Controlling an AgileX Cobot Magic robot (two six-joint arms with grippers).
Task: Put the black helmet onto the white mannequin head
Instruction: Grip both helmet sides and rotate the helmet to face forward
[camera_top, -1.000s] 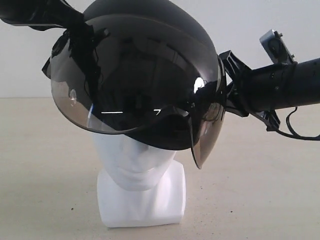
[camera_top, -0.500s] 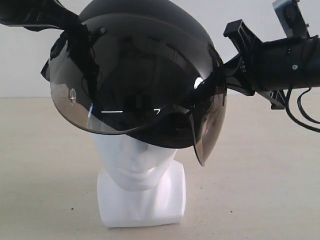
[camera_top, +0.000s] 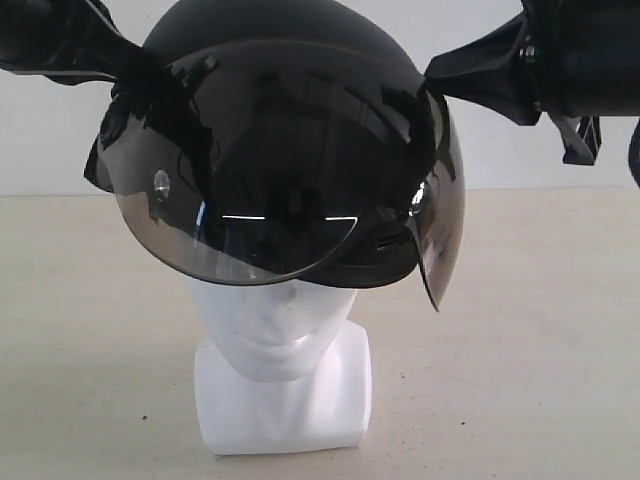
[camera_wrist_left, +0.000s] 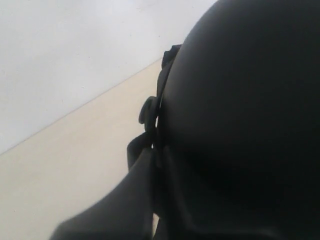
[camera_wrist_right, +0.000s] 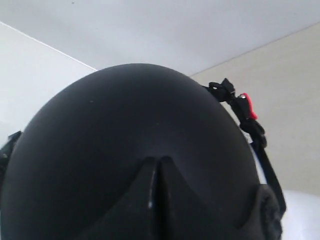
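The helmet is matte black, and its visor is a glossy, smoky grey tint. Its black strap carries a small red clip. The mannequin head is plain glossy white. The bench is pale beige with a few dark specks. The wall is off-white.
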